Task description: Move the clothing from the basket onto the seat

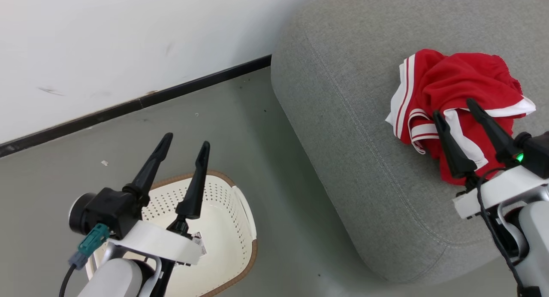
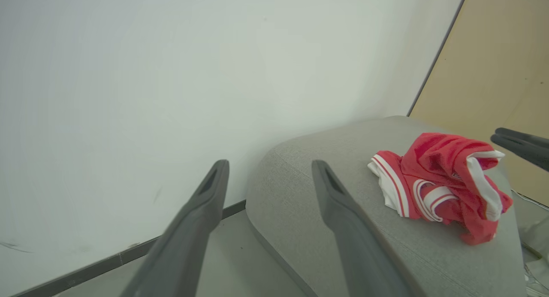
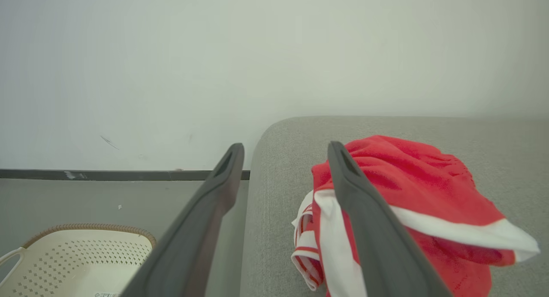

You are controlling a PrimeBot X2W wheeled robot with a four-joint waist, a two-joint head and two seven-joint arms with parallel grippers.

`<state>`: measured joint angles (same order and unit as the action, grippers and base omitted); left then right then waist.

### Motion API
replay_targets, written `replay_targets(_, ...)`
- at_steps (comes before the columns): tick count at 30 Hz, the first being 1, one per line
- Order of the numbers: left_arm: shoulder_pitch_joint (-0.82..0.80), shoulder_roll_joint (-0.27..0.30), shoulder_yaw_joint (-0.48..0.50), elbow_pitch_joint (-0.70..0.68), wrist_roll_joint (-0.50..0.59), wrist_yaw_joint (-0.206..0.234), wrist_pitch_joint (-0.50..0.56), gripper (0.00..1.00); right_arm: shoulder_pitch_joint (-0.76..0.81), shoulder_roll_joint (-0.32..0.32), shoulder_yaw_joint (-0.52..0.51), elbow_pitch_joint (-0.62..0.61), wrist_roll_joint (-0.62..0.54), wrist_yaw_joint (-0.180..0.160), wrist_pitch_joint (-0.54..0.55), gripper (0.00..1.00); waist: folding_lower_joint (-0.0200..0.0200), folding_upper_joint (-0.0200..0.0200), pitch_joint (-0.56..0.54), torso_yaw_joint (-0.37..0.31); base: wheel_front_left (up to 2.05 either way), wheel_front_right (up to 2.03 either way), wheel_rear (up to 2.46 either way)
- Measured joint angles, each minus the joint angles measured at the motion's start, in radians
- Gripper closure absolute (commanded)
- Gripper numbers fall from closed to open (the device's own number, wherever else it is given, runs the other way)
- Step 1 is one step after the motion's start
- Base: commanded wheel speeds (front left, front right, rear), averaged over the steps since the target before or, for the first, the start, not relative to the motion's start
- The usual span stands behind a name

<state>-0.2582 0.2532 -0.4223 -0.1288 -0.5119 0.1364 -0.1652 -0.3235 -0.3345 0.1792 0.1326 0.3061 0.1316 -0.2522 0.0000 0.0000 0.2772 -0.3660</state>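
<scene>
The red clothing (image 1: 459,95) with white stripes lies crumpled on the grey seat (image 1: 351,116), near its right side. My right gripper (image 1: 454,108) hovers open just above the garment's near edge, nothing between its fingers. The cream basket (image 1: 231,219) stands on the floor at the lower left; its visible floor holds only a label sticker (image 1: 199,243). My left gripper (image 1: 186,140) is open above the basket, holding nothing. The left wrist view shows the clothing (image 2: 446,181) on the seat (image 2: 309,181). In the right wrist view the clothing (image 3: 407,194) lies behind the right finger, the basket (image 3: 81,258) at lower left.
A white wall (image 1: 107,39) with a dark skirting strip (image 1: 128,106) runs behind the grey floor (image 1: 266,159). A strip of floor separates the basket from the seat. A tan panel (image 2: 502,74) stands beyond the seat in the left wrist view.
</scene>
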Motion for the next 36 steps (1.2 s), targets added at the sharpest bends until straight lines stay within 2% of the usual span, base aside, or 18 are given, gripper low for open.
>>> replay_targets(10,0.135,0.006,0.113,0.019,-0.008,0.095,-0.053,0.00,-0.056,0.099,0.083,-0.013,-0.044,0.000,0.000,0.00,0.0000,0.0000,-0.033,0.073,0.00,0.00,0.00)
replay_targets(18,0.214,0.002,0.194,0.030,-0.016,0.146,-0.077,0.00,-0.054,0.142,0.112,0.005,-0.092,0.000,0.000,0.00,0.0000,0.0000,-0.065,0.136,0.00,0.00,0.00)
replay_targets(24,0.256,-0.019,0.225,0.039,-0.034,0.160,-0.080,0.00,-0.038,0.179,0.091,0.007,-0.124,0.000,0.000,0.00,0.0000,0.0000,-0.098,0.183,0.00,0.00,0.00)
replay_targets(36,0.308,-0.034,0.232,0.058,-0.034,0.160,-0.083,0.00,0.124,0.239,0.022,0.017,-0.163,0.000,0.000,0.00,0.0000,0.0000,-0.173,0.266,0.00,0.00,0.00)
